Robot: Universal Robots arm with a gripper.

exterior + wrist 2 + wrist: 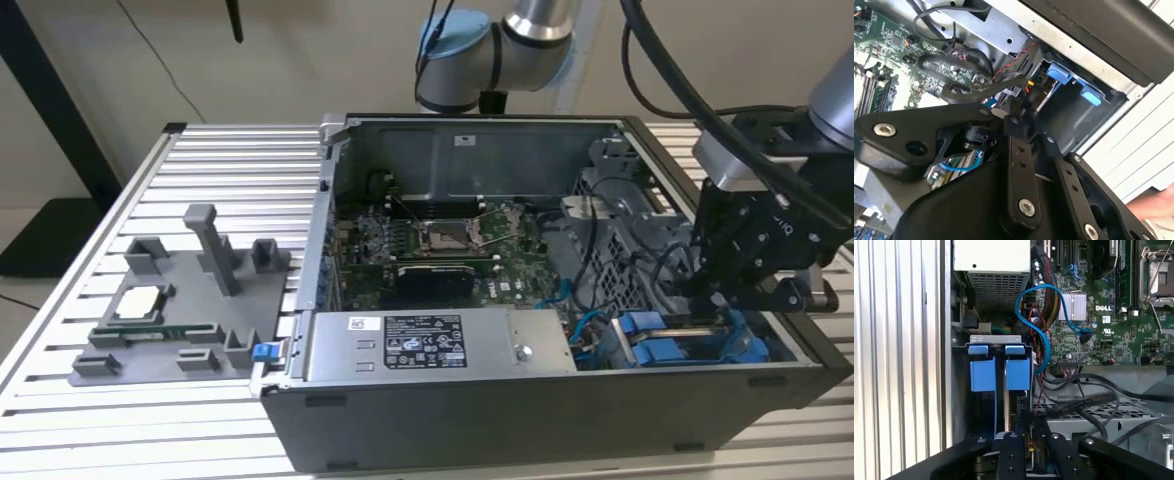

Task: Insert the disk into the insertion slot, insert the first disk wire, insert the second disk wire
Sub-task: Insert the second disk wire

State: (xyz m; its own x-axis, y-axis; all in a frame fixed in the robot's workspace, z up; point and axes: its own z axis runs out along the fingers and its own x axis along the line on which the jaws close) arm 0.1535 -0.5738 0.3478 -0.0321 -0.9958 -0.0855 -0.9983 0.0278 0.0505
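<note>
The disk sits in the insertion slot, its two bright blue carrier tabs facing out of the grey perforated drive cage; in the exterior view the blue carrier lies at the case's front corner, on the exterior view's right. My gripper hangs just above that corner. In both wrist views its fingers stand close together on the end of a black disk wire that runs off toward the motherboard. A blue wire loops from the board down beside the disk; its end is hidden.
The grey labelled power-supply box lies along the case's front wall. The motherboard with its square socket fills the middle. A grey parts fixture stands on the slatted table at the exterior view's left. A hand shows outside the case.
</note>
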